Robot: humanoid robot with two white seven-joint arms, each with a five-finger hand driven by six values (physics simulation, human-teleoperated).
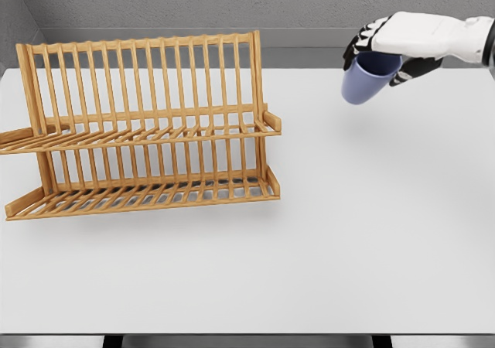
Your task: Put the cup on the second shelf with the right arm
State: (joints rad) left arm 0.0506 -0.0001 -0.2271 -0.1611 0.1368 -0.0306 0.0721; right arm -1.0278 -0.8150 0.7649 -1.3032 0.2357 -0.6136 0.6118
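Cup held high, away from the rack

Table [363, 232] comes first: white, broad, bare across its right half and front. Wooden rack [143, 127] stands on the left part, two slatted shelves, its left ends cut by the picture's left edge. Right hand [387, 50] enters from the upper right, fingers curled over the rim of the blue cup [367, 79], which hangs tilted above the table's far edge, well apart from the rack's right end.
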